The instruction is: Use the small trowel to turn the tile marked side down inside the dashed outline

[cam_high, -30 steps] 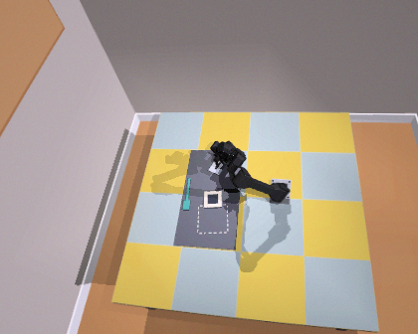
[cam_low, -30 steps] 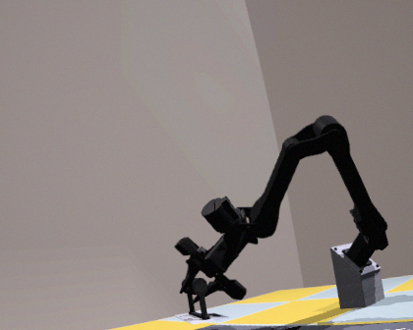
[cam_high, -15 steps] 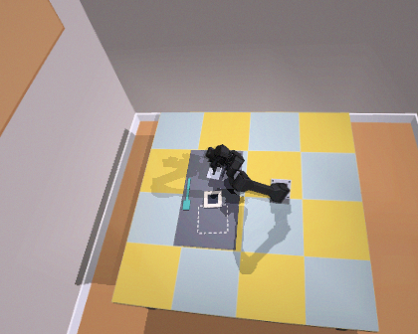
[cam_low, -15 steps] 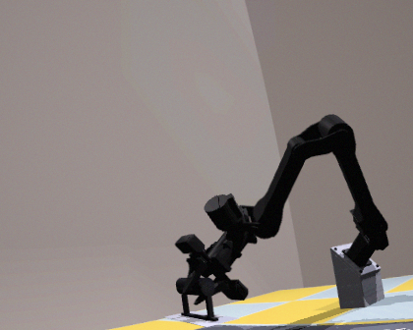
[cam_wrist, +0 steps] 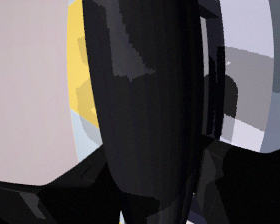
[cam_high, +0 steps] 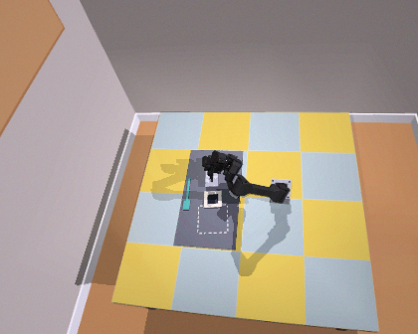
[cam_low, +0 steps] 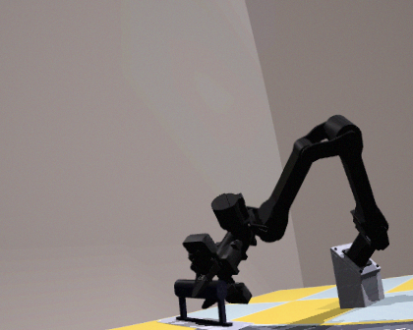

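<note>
My gripper [cam_high: 211, 175] [cam_low: 204, 291] [cam_wrist: 148, 136] is shut on the thick dark handle of the small trowel [cam_high: 211, 182] [cam_low: 200, 288] [cam_wrist: 146, 100]. The trowel's handle stands on two posts over a flat pale blade, which looks level and at or close to the mat. The tile [cam_high: 213, 199], pale-rimmed with a dark square in the middle, lies on the dark mat [cam_high: 187, 239] just in front of the blade in the top view. The dashed outline [cam_high: 213, 233] is directly beyond the tile, away from the trowel. The arm hides part of the trowel.
A teal long-handled tool [cam_high: 186, 204] lies along the mat's left side in the top view, left of the tile. The arm's grey base [cam_high: 274, 183] [cam_low: 357, 285] stands on the yellow and pale blue checkered table [cam_high: 329, 229] [cam_low: 321, 305], right of the mat.
</note>
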`<action>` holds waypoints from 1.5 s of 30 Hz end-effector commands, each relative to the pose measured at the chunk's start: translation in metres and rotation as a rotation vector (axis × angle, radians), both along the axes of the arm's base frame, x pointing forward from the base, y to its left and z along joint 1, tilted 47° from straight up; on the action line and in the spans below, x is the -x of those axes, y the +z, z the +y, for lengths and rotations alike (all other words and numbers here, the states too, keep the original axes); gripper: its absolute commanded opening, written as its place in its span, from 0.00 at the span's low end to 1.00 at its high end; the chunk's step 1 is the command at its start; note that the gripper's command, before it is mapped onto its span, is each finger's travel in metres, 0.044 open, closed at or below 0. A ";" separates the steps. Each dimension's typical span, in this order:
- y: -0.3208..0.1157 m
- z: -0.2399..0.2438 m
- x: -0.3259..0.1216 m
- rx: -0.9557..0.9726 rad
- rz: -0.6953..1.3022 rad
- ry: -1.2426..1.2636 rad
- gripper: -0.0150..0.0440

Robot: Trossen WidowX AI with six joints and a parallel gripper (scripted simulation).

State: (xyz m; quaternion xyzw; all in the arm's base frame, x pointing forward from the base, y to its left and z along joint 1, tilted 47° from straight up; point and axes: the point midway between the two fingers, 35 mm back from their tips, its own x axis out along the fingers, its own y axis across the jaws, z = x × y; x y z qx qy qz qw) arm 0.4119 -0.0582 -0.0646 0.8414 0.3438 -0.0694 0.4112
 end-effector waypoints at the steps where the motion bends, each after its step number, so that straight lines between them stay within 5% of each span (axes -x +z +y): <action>1: 0.003 -0.002 -0.001 0.009 -0.020 0.000 0.25; 27: -0.025 0.026 0.007 0.007 -0.020 0.000 0.25; 45: -0.006 0.043 0.010 0.007 -0.018 0.001 0.25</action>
